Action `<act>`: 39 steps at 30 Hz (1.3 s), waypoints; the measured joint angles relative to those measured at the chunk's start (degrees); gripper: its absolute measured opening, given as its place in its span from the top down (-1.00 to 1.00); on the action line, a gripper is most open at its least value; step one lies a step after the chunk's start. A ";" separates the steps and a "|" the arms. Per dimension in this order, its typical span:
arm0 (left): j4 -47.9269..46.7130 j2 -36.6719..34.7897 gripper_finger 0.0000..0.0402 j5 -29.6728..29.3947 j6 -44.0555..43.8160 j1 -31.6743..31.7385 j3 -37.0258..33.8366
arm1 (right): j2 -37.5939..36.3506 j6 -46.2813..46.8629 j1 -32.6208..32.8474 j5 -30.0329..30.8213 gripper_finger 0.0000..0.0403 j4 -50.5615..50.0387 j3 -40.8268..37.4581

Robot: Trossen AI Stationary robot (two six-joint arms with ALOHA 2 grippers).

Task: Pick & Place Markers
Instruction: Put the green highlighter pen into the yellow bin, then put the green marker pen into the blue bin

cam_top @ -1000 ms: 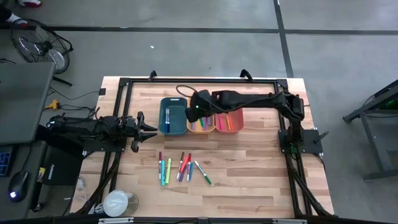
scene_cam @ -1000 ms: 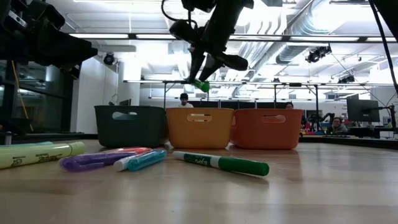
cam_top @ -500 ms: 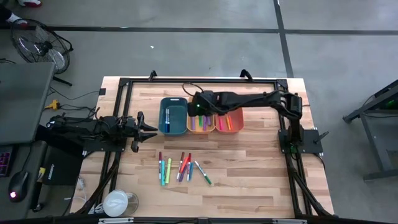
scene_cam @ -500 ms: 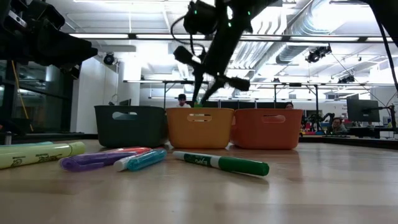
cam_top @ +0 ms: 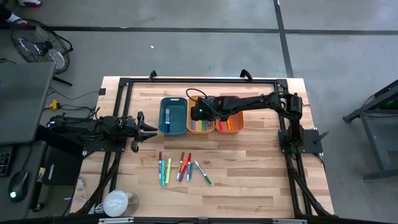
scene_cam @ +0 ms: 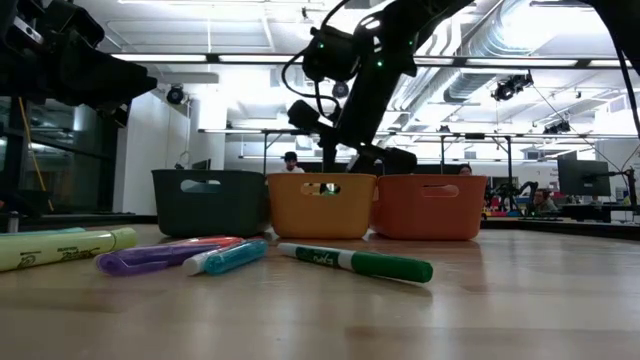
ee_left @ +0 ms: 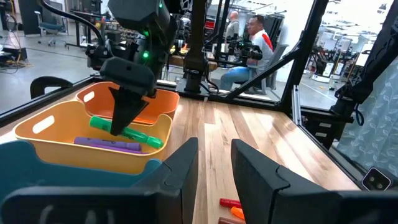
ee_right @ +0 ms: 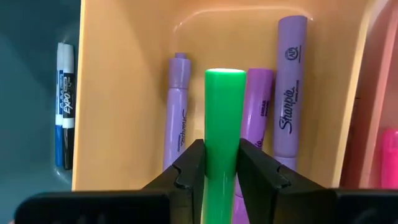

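Three bins stand in a row at the table's far middle: teal (cam_top: 172,116), yellow-orange (cam_top: 200,122) and orange (cam_top: 229,122). My right gripper (cam_top: 199,114) reaches down into the yellow-orange bin (ee_left: 68,134), shut on a green marker (ee_right: 222,118). Three purple markers (ee_right: 287,93) lie on that bin's floor below it. Several more markers (cam_top: 183,168) lie flat on the wood nearer the front edge. My left gripper (cam_top: 149,129) waits open at the table's left, level, beside the teal bin. My right gripper pinches the green marker's two sides (ee_right: 222,155) between its two fingers (ee_left: 118,118). The fingers slant down from above and from the table's right, and lie across the marker. The marker lies about level inside the yellow-orange bin, just over the purple markers; I cannot tell whether it touches them.
A blue and a black marker (ee_right: 64,93) lie in the teal bin. Pink and orange markers (cam_top: 227,122) lie in the orange bin. A dark metal frame (cam_top: 124,84) runs round the table's edges. A white round thing (cam_top: 117,203) sits at the near left corner.
My right gripper has sunk from above the bins down into the yellow-orange bin with the green marker, drawing a little toward the table's right, and its wrist has rolled. The marker, then well above the rim, now lies below it.
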 joint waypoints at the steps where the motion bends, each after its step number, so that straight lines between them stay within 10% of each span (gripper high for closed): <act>1: 0.00 0.00 0.53 0.00 0.00 0.01 0.00 | 0.00 -0.01 0.00 -0.13 0.63 -0.01 0.00; 39: 0.00 0.01 0.53 0.00 0.01 -0.01 0.00 | -0.31 -10.76 0.65 -3.74 0.21 -3.19 7.39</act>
